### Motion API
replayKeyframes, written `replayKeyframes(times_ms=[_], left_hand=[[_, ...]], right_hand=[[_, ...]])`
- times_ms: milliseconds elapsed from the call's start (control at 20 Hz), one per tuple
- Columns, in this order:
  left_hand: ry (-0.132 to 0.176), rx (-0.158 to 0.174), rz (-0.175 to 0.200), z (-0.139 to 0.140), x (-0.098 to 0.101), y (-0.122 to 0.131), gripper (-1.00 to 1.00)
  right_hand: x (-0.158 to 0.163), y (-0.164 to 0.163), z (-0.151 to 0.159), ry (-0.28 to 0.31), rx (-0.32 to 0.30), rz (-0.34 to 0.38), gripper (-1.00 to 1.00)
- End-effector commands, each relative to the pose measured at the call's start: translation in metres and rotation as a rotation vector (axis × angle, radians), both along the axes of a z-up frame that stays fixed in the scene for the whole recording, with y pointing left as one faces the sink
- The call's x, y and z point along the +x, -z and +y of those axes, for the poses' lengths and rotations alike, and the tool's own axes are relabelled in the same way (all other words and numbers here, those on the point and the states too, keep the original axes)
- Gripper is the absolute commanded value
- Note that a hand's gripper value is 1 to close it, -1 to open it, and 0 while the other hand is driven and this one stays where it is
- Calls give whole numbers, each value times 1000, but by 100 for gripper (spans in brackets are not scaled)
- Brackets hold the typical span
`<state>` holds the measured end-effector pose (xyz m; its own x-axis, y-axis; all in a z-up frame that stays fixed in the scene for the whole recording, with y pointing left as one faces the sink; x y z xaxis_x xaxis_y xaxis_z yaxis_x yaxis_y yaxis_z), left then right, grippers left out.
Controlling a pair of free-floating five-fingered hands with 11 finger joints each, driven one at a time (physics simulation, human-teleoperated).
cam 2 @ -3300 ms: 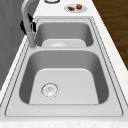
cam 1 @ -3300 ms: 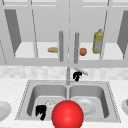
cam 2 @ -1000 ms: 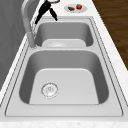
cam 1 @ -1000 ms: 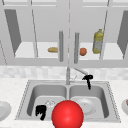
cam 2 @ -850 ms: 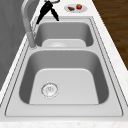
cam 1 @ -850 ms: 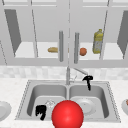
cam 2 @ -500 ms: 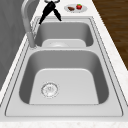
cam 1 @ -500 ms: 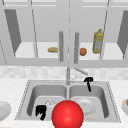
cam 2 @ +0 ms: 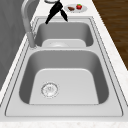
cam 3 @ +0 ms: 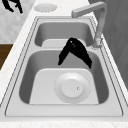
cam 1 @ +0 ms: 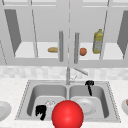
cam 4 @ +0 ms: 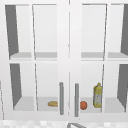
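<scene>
My right hand (cam 1: 89, 84) hangs over the back of the right basin, just right of the faucet (cam 1: 68, 75). Its straight fingers and spread thumb point down and it holds nothing. In the right side view this hand (cam 3: 74, 49) floats above a white plate (cam 3: 72, 87) lying on the basin floor. In the left side view it (cam 2: 56, 9) is over the far basin. My left hand (cam 1: 41, 111) hovers at the front of the left basin, fingers relaxed and empty, also seen as the hand (cam 3: 13, 4) beyond the counter's edge. A large red ball (cam 1: 67, 115) sits at the sink's front rim.
Behind the glass doors of the wall cabinet (cam 4: 68, 62) are a bread roll (cam 1: 53, 49), an orange fruit (cam 1: 83, 51) and a yellow bottle (cam 1: 98, 41). A plate with food (cam 2: 75, 8) stands on the right counter and a white plate (cam 3: 45, 7) on the left counter. The left basin has a drain (cam 2: 50, 89).
My right hand has moved from beside the faucet to the right and down over the right basin, then drifted slightly toward the front. The left hand and the ball have not moved.
</scene>
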<state>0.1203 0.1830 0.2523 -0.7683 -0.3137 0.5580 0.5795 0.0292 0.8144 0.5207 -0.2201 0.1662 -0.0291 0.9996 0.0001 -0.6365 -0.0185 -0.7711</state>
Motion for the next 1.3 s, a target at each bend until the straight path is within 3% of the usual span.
replayKeyframes(times_ms=[0,1000,1250], left_hand=[[0,0,0,0,0,0,0],[0,0,0,0,0,0,0],[0,0,0,0,0,0,0]], right_hand=[[-31,5,-3,22,14,0,-100],[-194,12,-19,-1,44,-22,-100],[-231,4,-19,-2,24,-70,-100]])
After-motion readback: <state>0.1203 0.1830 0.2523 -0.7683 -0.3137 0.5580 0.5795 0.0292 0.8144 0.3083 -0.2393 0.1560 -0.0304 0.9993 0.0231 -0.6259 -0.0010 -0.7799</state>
